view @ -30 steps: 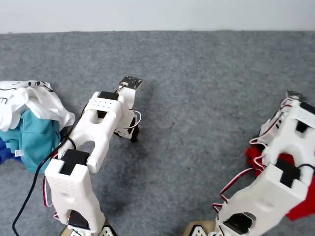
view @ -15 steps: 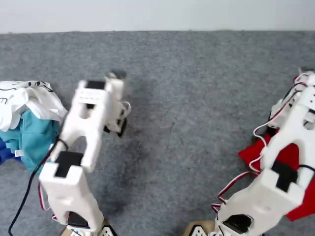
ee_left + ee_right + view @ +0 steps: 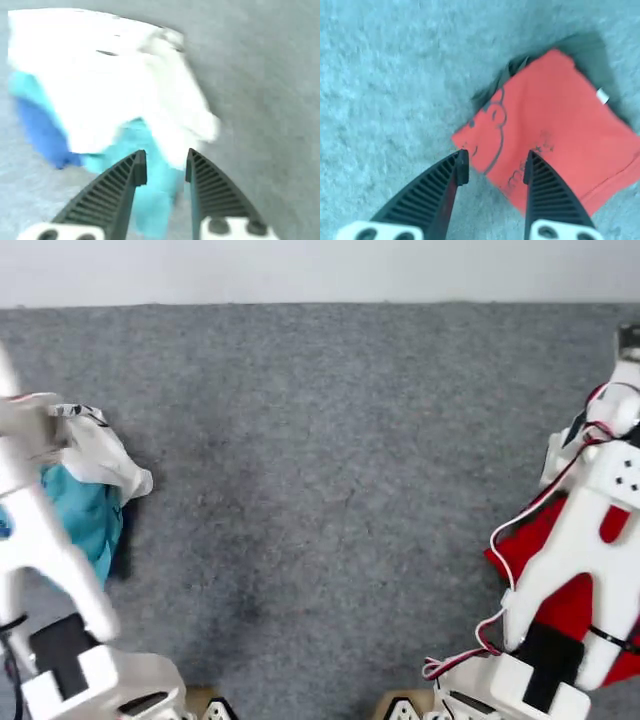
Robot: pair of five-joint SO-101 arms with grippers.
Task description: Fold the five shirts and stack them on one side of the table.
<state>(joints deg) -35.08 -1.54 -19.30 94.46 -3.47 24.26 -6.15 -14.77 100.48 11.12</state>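
A crumpled pile lies at the table's left edge: a white shirt (image 3: pixel 100 455) on top of a teal shirt (image 3: pixel 85 518). The left wrist view shows the white shirt (image 3: pixel 115 75), the teal shirt (image 3: pixel 150 200) and a blue shirt (image 3: pixel 40 135) under them. My left gripper (image 3: pixel 165 167) hovers open above the pile's near edge, holding nothing. A red shirt (image 3: pixel 530 540) with a dark printed drawing lies flat at the right edge, partly under my right arm (image 3: pixel 600 530). My right gripper (image 3: pixel 496 167) is open well above the red shirt's (image 3: pixel 555 130) edge.
Grey carpet (image 3: pixel 340 440) covers the table between the two arms. A pale wall (image 3: pixel 320 270) runs along the far edge. My left arm (image 3: pixel 35 500) stands over the pile at the left border.
My left arm has swung left from mid-table to above the shirt pile. My right arm has risen over the red shirt.
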